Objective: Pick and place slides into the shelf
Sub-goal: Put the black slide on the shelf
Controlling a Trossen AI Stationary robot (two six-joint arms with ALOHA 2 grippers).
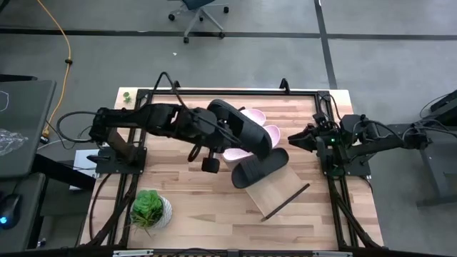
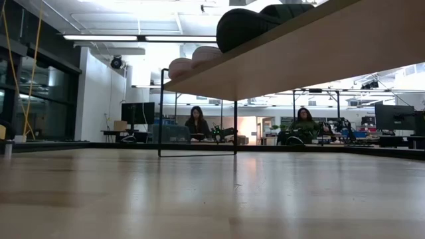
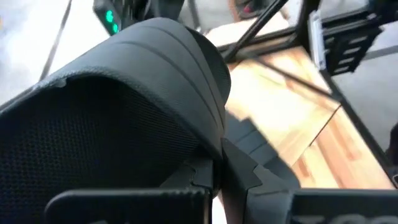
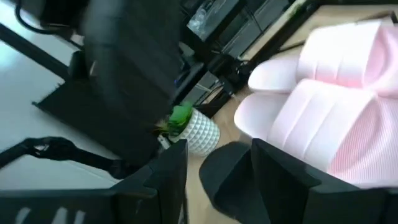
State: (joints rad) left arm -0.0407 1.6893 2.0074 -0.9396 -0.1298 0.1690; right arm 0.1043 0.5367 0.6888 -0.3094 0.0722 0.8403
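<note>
My left gripper [image 1: 218, 130] is shut on one black slide [image 1: 241, 127] and holds it over the middle of the table, above the two pale pink slides [image 1: 263, 123]. The pink pair lies side by side on the shelf [image 1: 275, 191], a light-wood board raised on thin dark legs [image 2: 160, 113]. The second black slide [image 1: 258, 168] lies on the shelf nearer the table's near edge. In the low view the pink slides [image 2: 192, 61] and a black slide [image 2: 251, 26] show over the shelf's edge. My right gripper [image 1: 294, 139] waits open at the shelf's right side. My left gripper [image 3: 227, 169] pinches the black slide by the edge of its strap, between the two fingers [image 3: 252, 177]. The wide ribbed strap [image 3: 177, 59] comes right down to the fingers. The slide is lifted clear above the pink slides and tilted.
A small potted plant [image 1: 150, 208] stands near the table's near-left corner. A dark metal frame [image 1: 214, 91] runs along the table's sides. Bare wood [image 1: 207, 214] lies between the plant and the shelf. People sit at desks in the room beyond.
</note>
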